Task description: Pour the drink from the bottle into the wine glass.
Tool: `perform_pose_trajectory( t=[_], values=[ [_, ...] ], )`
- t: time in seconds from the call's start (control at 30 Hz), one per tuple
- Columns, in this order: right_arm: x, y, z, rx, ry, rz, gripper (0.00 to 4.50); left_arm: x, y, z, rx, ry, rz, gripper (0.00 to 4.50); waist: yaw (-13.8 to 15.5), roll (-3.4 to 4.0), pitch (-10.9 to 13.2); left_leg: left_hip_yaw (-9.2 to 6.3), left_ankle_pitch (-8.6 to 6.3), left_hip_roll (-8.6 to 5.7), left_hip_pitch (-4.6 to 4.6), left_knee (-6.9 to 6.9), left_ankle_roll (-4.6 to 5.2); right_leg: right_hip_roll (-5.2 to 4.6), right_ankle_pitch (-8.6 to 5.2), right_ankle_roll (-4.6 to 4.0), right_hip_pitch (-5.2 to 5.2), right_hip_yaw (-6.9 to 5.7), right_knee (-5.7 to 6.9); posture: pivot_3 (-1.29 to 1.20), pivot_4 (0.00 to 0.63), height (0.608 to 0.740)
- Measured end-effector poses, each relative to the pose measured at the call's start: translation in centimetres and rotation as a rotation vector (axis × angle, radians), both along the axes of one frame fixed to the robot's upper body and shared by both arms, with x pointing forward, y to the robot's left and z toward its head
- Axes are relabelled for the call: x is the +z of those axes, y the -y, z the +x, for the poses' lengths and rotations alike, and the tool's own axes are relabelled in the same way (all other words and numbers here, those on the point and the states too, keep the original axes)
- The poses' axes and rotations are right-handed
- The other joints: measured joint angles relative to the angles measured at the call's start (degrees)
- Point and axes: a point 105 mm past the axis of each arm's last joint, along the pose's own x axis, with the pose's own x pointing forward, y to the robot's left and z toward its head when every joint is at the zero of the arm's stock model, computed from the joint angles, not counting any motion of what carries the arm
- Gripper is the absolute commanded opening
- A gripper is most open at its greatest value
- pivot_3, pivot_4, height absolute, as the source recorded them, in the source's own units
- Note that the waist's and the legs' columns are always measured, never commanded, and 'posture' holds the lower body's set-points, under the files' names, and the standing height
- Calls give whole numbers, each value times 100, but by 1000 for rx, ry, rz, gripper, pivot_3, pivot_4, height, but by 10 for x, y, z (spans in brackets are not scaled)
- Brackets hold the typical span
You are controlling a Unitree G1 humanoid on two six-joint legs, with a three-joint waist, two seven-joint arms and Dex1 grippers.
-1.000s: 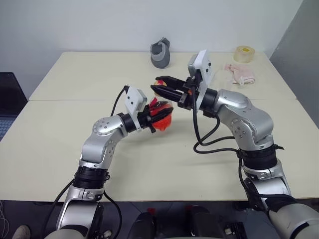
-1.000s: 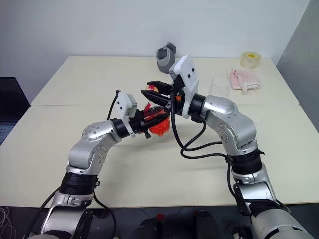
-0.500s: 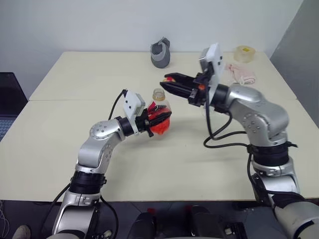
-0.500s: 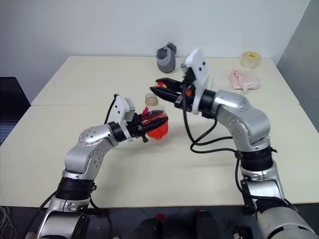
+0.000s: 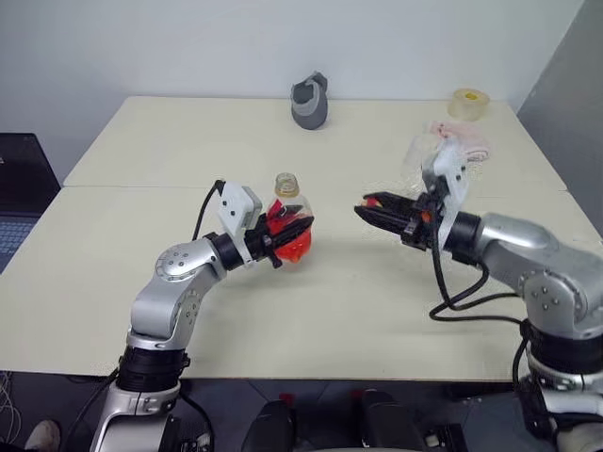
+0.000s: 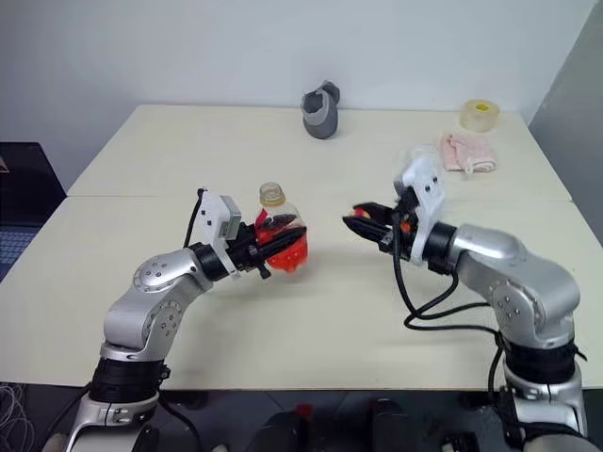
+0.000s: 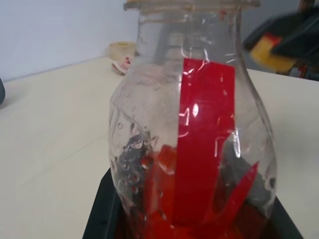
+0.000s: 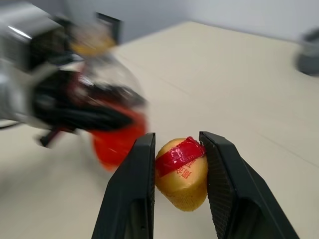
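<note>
Bottle (image 5: 287, 218) sits upright in my left fingers (image 5: 283, 235), pinched round its belly just above the worktop (image 5: 113, 273), mouth open, drink (image 7: 199, 219) pooled red in its base. My right fingers (image 8: 175, 164) pinch the cap (image 8: 182, 172) out to the right, well apart. Judging by that, uncapping is done and pouring comes next: set the cap down, then tilt the neck over the glass (image 5: 417, 156), faint at the far right by a pink cloth (image 5: 459, 139). Grey cup (image 5: 309, 102) and tape roll (image 5: 466, 102) stand well back; nothing blocks the way.

Silver arms with black joint bands, looping black cables, white wrist camera housings and black jaws.
</note>
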Motion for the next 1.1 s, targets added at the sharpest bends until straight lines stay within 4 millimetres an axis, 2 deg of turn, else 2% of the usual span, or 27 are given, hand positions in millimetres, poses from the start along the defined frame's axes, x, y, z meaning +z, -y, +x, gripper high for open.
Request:
perform_pose_trajectory(
  t=[0.13, 0.27, 0.4, 0.5, 0.6, 0.83, 0.97, 1.1],
  values=[
    [-38, 33, 4, -242, -32, -31, 1060, 0, 0, -1, 9, 2, -6, 1420, 6, 0, 0, 5, 2, 0, 1, 0, -3, 4, 0, 0, -1, 4, 1, 0, 150, 740],
    [-68, 48, 1, -398, -80, -11, 1060, 2, 3, -1, 0, 5, -9, 1420, 5, 0, 0, 6, 3, 0, 6, -2, -5, 17, 0, 0, 0, 5, 2, 0, 150, 740],
    [-95, 51, 5, -522, -146, 72, 1060, 11, 8, 2, -15, 31, -23, 1420, 4, 1, 0, 11, 4, -1, 9, -2, -8, 24, 0, 0, 1, 8, 2, 0, 150, 740],
    [-106, 50, 10, -578, -161, 107, 1060, 11, 10, 3, -22, 26, -24, 1420, -2, 1, -1, 14, 6, 0, 12, -4, -12, 26, 0, 0, 1, 11, 2, 0, 150, 740],
    [-115, 47, 13, -591, -175, 110, 2031, 8, 11, 3, -27, 16, -24, 1420, 1, 2, 0, 14, 6, -1, 10, -4, -11, 26, 0, -1, 1, 11, 2, 0, 150, 740],
    [-109, 52, 11, -598, -148, 81, 4484, 8, 11, 3, -23, 15, -24, 1420, 3, 2, 0, 12, 5, 0, 10, -4, -10, 28, 0, -1, 1, 10, 2, 0, 150, 740],
    [-86, 56, 3, -563, -88, 61, 4484, 10, 6, 6, 14, 20, -33, 1420, 3, 2, 0, 7, 3, 1, 10, -3, -7, 28, 0, -1, 1, 11, 2, 0, 150, 740],
    [-57, 46, -10, -401, -5, -10, 4484, 11, -9, 16, 121, 24, -46, 1420, 1, 2, 0, 8, 0, -1, 11, -3, -1, 28, 0, 0, 2, 11, 1, 0, 150, 740]
  ],
)
